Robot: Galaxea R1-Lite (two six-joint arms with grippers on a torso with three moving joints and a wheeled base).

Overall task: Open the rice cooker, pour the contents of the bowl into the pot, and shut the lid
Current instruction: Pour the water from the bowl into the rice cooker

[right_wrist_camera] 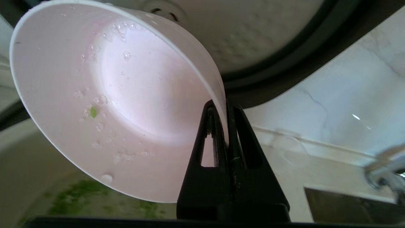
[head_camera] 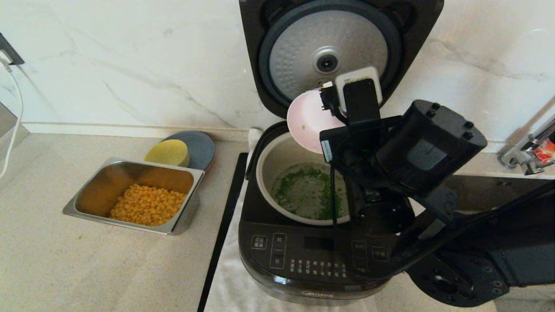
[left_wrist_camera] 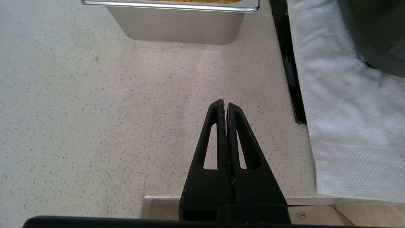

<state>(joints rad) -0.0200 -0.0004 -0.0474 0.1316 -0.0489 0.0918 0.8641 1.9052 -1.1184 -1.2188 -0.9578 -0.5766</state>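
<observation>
The black rice cooker [head_camera: 303, 255] stands open, its lid [head_camera: 329, 52] upright with the dimpled silver disc facing me. Chopped green bits in liquid [head_camera: 310, 190] lie in the pale pot [head_camera: 277, 160]. Above the pot's far side hangs the bowl [head_camera: 305, 121] [right_wrist_camera: 120, 104], tipped on its side, its pink inside wet with one green speck. My right gripper [right_wrist_camera: 223, 109] is shut on the bowl's rim, one finger inside and one outside. My left gripper [left_wrist_camera: 224, 103] is shut and holds nothing, over bare counter to the cooker's left.
A steel tray [head_camera: 82, 203] [left_wrist_camera: 177, 28] of yellow corn sits left of the cooker, with a yellow dish [head_camera: 167, 152] on a grey plate [head_camera: 201, 147] behind it. A white cloth [left_wrist_camera: 348, 120] lies under the cooker. A tap [head_camera: 527, 151] and sink are at the right.
</observation>
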